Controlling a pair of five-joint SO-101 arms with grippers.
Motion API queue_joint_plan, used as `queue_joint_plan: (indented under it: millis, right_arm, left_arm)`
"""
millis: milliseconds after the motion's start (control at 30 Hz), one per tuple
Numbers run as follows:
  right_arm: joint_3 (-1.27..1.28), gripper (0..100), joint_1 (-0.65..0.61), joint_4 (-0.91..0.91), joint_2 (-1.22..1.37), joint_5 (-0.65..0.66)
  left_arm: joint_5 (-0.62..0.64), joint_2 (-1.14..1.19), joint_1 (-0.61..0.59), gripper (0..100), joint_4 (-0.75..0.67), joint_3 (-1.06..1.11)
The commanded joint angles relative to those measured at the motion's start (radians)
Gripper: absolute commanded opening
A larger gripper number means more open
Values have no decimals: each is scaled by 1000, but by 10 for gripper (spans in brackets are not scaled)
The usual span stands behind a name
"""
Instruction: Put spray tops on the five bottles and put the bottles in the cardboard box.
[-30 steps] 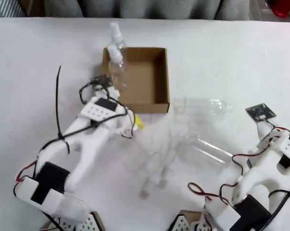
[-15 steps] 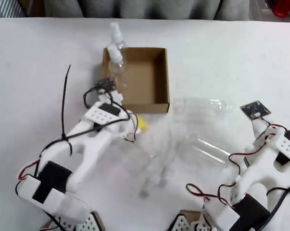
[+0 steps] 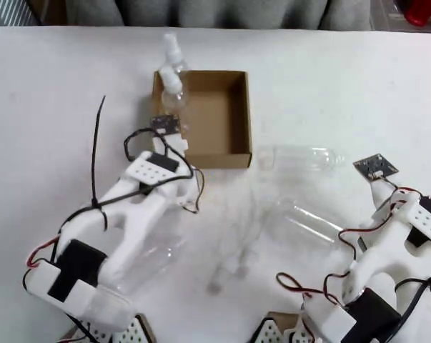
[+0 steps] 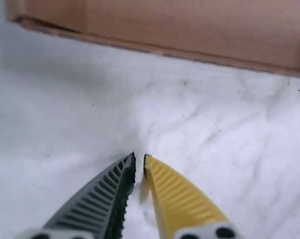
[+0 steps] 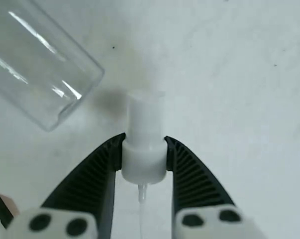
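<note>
My right gripper (image 5: pixel 144 144) is shut on a white spray top (image 5: pixel 144 149), its thin tube pointing back between the fingers. The flat base of a clear bottle (image 5: pixel 38 59) lies just ahead of it. In the high view two clear bottles (image 3: pixel 301 157) (image 3: pixel 304 223) lie on their sides between the cardboard box (image 3: pixel 238 118) and the right arm (image 3: pixel 394 246). Two bottles with spray tops (image 3: pixel 174 89) (image 3: pixel 172 48) stand at the box's far left corner. My left gripper (image 4: pixel 140 160) is shut on nothing, low over the table, facing the box wall (image 4: pixel 164 25).
Loose spray tops with thin tubes (image 3: pixel 229 268) lie on the white table in front of the box. Another clear bottle (image 3: pixel 154 256) lies beside the left arm (image 3: pixel 140 196). Both arm bases stand at the near edge.
The left arm has swung toward the box and its yellow finger has gone out of sight under the arm. The right arm has shifted slightly to the left.
</note>
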Motion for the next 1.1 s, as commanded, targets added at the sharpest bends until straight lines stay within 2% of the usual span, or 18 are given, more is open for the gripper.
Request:
queue_joint_plan:
  millis: [0,100,233,333,433,533,733,867,1067]
  right_arm:
    - [-6,18,-8,-10,-5,11]
    - [-6,18,-8,-10,-5,11]
    - [-6,18,-8,-10,-5,11]
    - [-6,18,-8,-10,-5,9]
    - [-6,18,-8,-10,-5,9]
    - [-6,18,-8,-10,-5,11]
    - [-6,18,-7,-10,-5,11]
    - [-6,18,-8,-10,-5,11]
    - [-6,18,-8,-10,-5,11]
  left_arm:
    - [-83,-16,-53,46,8,-14]
    - [-256,-30,-120,46,12,-48]
    - [-522,-105,-170,46,132,-118]
    - [-651,-188,-162,45,249,-143]
    - [-707,-263,-139,46,313,-132]
    - [-795,-334,-101,46,341,-72]
    - [-1080,-507,-13,43,342,120]
    - [-1120,-697,-19,42,393,187]
    - [-1120,-951,-4,42,620,206]
